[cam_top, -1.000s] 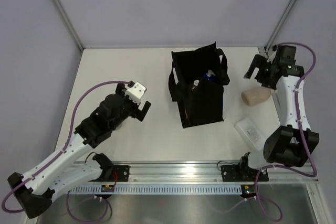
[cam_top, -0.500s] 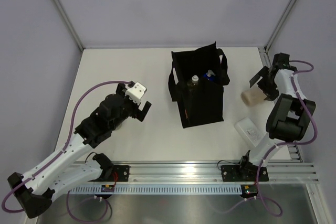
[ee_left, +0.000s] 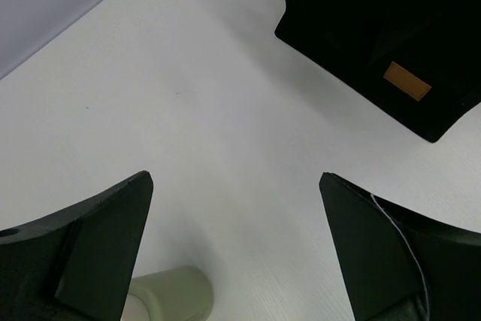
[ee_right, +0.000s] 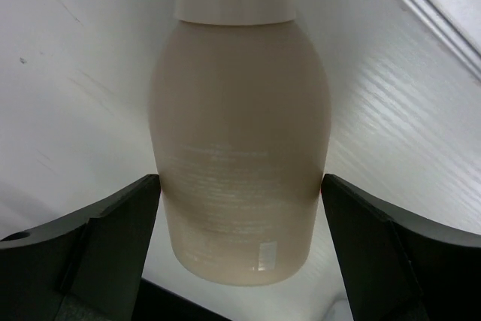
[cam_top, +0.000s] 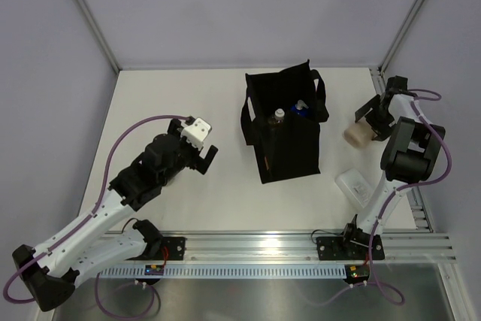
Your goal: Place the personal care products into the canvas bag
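Right end effector lowered onto pale cream plastic bottle near right edge of table; my jaws straddle it, grip unconfirmed. Two bottles sit in black canvas bag; flat white bottle remains.

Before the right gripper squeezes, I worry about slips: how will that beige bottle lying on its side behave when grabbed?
The beige bottle is round and lies on its side, so it may roll if nudged off-centre. Its smooth curved wall looks slippery for the flat fingers of the right gripper. It seems rigid plastic, probably holding its shape.
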Controlling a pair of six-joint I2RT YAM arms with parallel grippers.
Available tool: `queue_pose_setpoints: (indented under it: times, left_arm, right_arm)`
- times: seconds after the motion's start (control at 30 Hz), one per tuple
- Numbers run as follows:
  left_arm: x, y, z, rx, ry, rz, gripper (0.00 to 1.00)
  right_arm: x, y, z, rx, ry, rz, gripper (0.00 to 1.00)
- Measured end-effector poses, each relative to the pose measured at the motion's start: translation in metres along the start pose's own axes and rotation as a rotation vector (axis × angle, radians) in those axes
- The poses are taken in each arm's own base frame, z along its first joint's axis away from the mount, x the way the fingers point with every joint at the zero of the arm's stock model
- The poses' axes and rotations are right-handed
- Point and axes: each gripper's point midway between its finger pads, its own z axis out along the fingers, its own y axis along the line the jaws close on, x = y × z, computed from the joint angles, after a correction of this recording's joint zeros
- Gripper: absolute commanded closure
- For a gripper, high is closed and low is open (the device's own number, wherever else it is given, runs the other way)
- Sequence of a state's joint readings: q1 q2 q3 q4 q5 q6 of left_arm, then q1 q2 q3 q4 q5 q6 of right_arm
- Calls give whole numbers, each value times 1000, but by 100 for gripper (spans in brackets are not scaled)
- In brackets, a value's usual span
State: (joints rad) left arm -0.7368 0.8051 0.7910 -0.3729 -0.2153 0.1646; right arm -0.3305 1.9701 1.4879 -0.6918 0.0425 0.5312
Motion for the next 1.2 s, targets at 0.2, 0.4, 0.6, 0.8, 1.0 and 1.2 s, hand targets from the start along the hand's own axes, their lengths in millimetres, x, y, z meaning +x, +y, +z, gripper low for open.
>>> queue_pose_setpoints:
  times: [0.2, 0.4, 0.6, 0.8, 1.0, 1.2]
  left_arm:
    - [0, 0, 0, 1, 2, 0, 1]
    - [0, 0, 0, 1, 2, 0, 1]
    - [0, 0, 0, 1, 2, 0, 1]
    - [0, 0, 0, 1, 2, 0, 1]
    - [0, 0, 0, 1, 1, 0, 1]
    - [-2, 0, -2, 5, -8, -2, 1]
  right_arm:
    - [3, 4, 7, -17, 22, 4, 22]
    - [3, 7, 8, -32, 48, -24, 33]
    - [1, 8, 9, -26, 90, -92, 20]
    - [-1, 7, 10, -25, 107, -166, 13]
    - [-2, 7, 11, -45, 119, -263, 11]
    - [-1, 8, 11, -77, 125, -357, 4]
